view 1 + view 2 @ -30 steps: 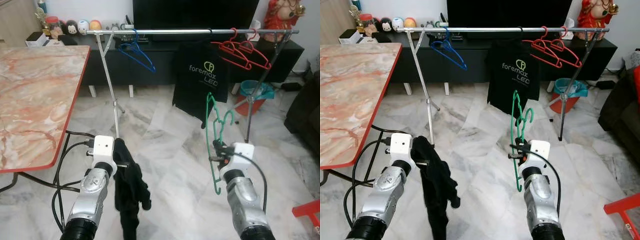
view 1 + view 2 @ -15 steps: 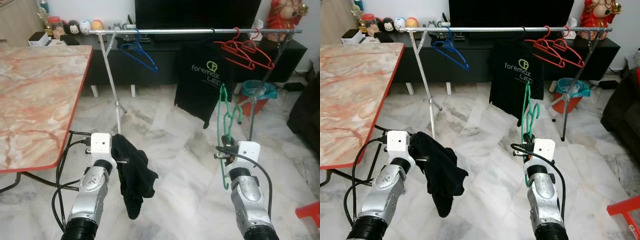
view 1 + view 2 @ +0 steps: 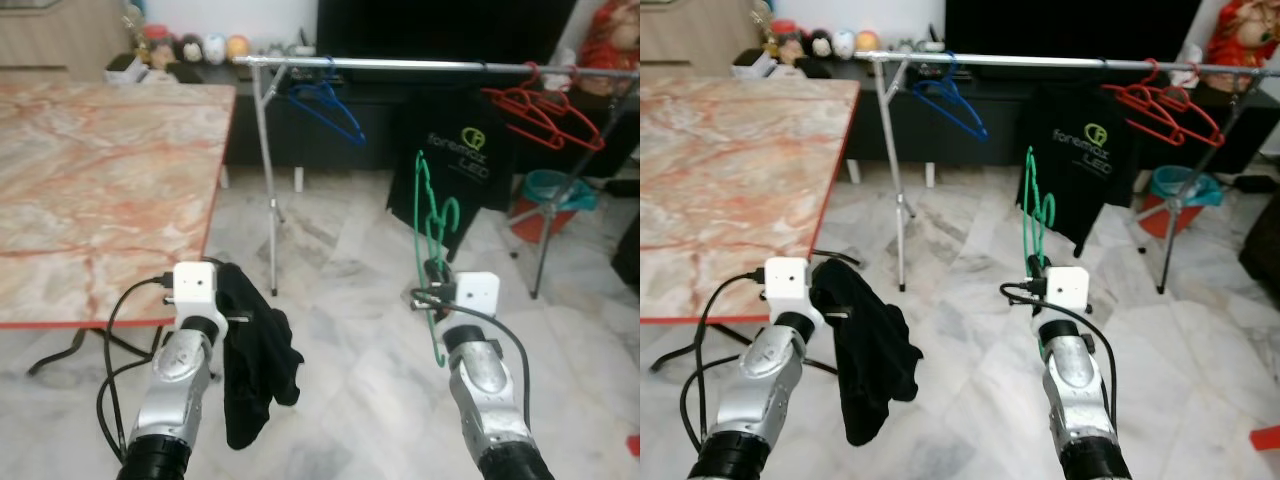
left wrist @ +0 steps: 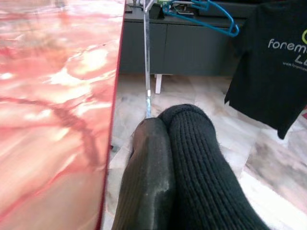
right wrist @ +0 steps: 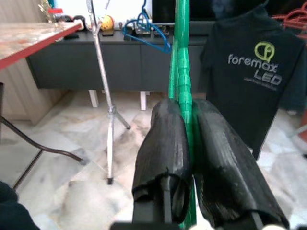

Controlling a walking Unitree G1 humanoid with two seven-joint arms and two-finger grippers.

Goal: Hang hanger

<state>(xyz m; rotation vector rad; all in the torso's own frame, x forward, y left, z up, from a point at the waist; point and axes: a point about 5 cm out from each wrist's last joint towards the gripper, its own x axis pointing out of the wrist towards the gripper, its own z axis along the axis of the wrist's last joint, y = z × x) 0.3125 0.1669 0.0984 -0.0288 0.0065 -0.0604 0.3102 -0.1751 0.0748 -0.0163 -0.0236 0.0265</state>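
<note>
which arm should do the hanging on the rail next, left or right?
Right. The right gripper already has its jaws shut on the green hanger, hook up, facing the rail. The left gripper is occupied by the black garment.

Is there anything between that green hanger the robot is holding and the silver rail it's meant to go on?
Nothing visible blocks it. The right gripper holds the green hanger upright over open floor. The rail has a bare stretch between the blue hanger and the black T-shirt.
</note>
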